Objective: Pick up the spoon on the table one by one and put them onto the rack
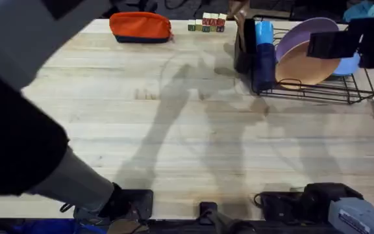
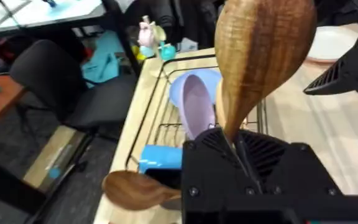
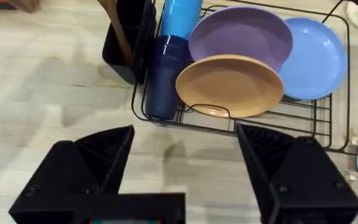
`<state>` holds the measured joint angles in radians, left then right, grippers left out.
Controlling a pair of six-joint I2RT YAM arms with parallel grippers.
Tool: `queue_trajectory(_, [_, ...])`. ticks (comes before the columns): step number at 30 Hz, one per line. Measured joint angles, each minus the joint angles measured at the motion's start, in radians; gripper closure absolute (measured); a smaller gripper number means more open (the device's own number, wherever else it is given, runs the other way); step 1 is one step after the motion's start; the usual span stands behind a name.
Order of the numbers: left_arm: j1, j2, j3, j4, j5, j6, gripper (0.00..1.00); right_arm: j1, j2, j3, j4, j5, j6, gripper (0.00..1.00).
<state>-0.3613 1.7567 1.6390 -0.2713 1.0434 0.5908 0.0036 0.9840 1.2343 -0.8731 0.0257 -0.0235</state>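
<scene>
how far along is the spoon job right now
Done: one spoon already stands in the rack's cup. In hand: the left end effector grips another spoon, raised above the rack. Left: dropping it in. No other spoon lies on the visible table. The right end effector hangs open and empty.

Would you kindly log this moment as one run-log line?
left gripper: shut on wooden spoon, raised | right gripper: open, facing rack | second spoon in rack's cup

Glossy grained wooden spoon, black wire rack, pale matt plank table.
</scene>
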Motion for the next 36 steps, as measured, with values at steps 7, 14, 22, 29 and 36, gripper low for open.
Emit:
queue_trajectory(7, [-0.052,0.071,0.000,0.070,0.039,-0.030,0.959,0.000,0.000,0.000,0.000,0.000,0.000,0.009])
queue_trajectory(14, [-0.096,0.117,0.000,0.164,0.045,-0.116,0.959,0.000,0.000,0.000,0.000,0.000,0.000,0.009])
queue_trajectory(22, [-0.100,0.174,0.000,0.256,0.045,-0.266,0.959,0.000,0.000,0.000,0.000,0.000,0.000,0.009])
queue_trajectory(29, [-0.083,0.209,0.000,0.268,0.049,-0.323,0.958,0.000,0.000,0.000,0.000,0.000,0.000,0.009])
queue_trajectory(36, [-0.070,0.259,0.000,0.307,0.067,-0.340,0.957,0.000,0.000,0.000,0.000,0.000,0.000,0.009])
